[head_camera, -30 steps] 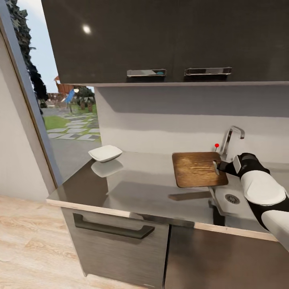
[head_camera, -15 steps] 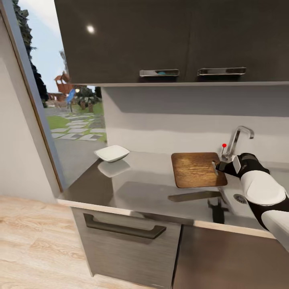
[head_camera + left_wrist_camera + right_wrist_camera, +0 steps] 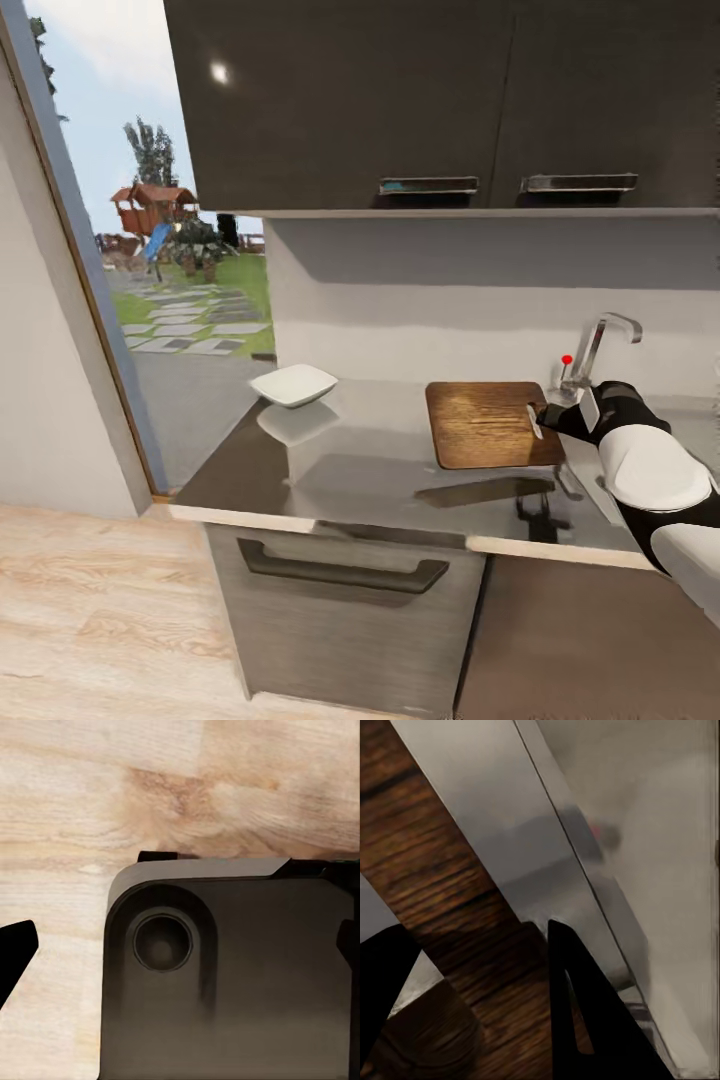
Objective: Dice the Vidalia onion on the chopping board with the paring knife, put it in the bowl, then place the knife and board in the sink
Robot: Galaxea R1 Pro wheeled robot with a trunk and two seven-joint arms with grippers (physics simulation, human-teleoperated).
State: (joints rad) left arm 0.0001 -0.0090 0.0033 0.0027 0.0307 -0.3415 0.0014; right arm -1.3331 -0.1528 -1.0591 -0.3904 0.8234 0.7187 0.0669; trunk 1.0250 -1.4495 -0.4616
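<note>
- No brand, label or readable writing is showing on any surface in these views.
- At the left of the head view, a doorway [image 3: 170, 290] is opening onto a garden with a paved path and a red-roofed play structure [image 3: 150, 205], and pale wooden flooring [image 3: 90, 610] is filling the lower left.
- Left of centre, the bowl [image 3: 293, 384] is sitting on the countertop [image 3: 380, 470] near its back left corner, its reflection lying just in front of it.
- Along the top, dark wall cabinets [image 3: 440, 100] are hanging with two chrome handles; below the countertop's front edge, a grey drawer front [image 3: 340, 610] is carrying a dark handle.
- Right of centre, the chopping board [image 3: 490, 423] is hovering above the countertop (its shadow is falling on the slab below it), well apart from the bowl.
- At the board's right edge, the right gripper [image 3: 552, 416] is clamping the chopping board; in the right wrist view its dark fingers [image 3: 585, 1020] are straddling the brown wood [image 3: 442, 900].
- A small pale sliver, the board's handle slot, is showing just beside the gripper.
- Behind the gripper, the chrome tap [image 3: 598, 345] with its red knob [image 3: 567, 360] is rising at the sink [image 3: 600, 480], whose basin is mostly hidden by the arm.
- In the left wrist view, the left gripper's dark finger [image 3: 15, 952] is pointing at the wooden floor beside a dark rounded part of the robot [image 3: 225, 975]; whether its jaws are apart or together cannot be told.
</note>
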